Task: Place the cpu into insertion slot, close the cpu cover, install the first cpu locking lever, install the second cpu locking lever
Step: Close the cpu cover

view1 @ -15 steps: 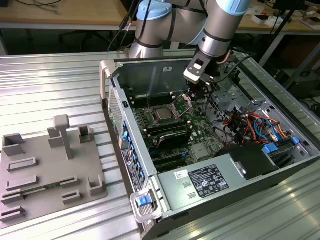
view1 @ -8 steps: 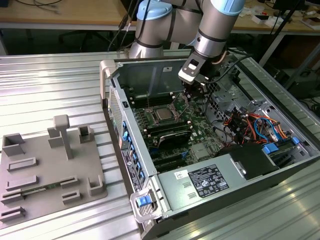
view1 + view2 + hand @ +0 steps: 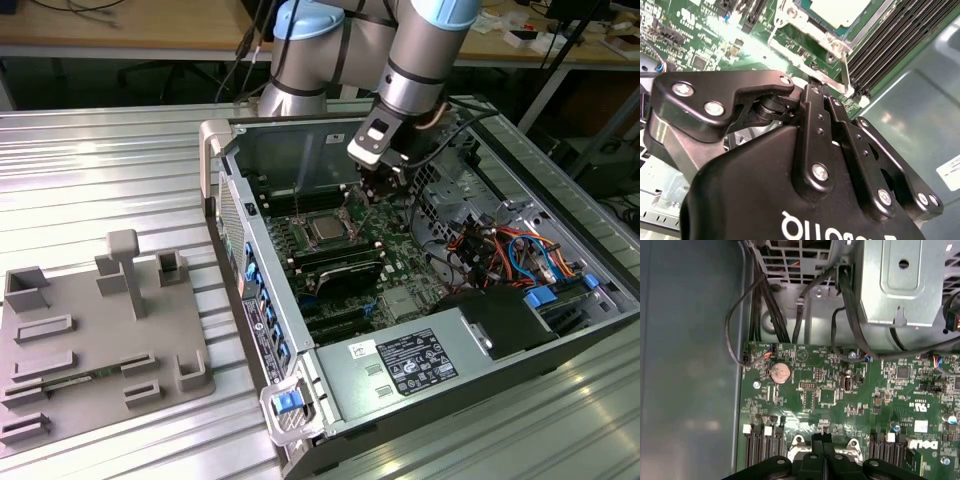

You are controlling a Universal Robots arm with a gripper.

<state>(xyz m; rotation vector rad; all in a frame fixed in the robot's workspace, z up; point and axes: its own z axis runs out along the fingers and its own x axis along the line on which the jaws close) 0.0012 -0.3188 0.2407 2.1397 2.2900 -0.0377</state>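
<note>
**Ribbed metal table, open case: closed tips at the socket lever**

Ribbed metal table (image 3: 120, 150) carries an open case (image 3: 300, 155), and the arm reaches down into it over the green board (image 3: 870, 385). The cpu (image 3: 327, 228) lies flat in the slot (image 3: 327, 243) near the board's far edge, just beside the memory slots (image 3: 890, 45). In the second wrist view the cover (image 3: 790, 20) appears folded down around the chip, so the work in hand looks like the lever stage.

A thin lever (image 3: 845, 70) runs along the socket's edge, and the gripper (image 3: 812, 92) sits right next to it. I cannot tell whether they touch.

To do this well, I judge the tips should bear on the lever's free end, press it straight down, then ease it sideways under its catch, staying off the memory slots and the small parts on the board.

In the first wrist view the gripper (image 3: 822, 460) has its fingers pressed together, with nothing visible between them. In the exterior view it hangs just beside the socket (image 3: 378, 192).
</note>
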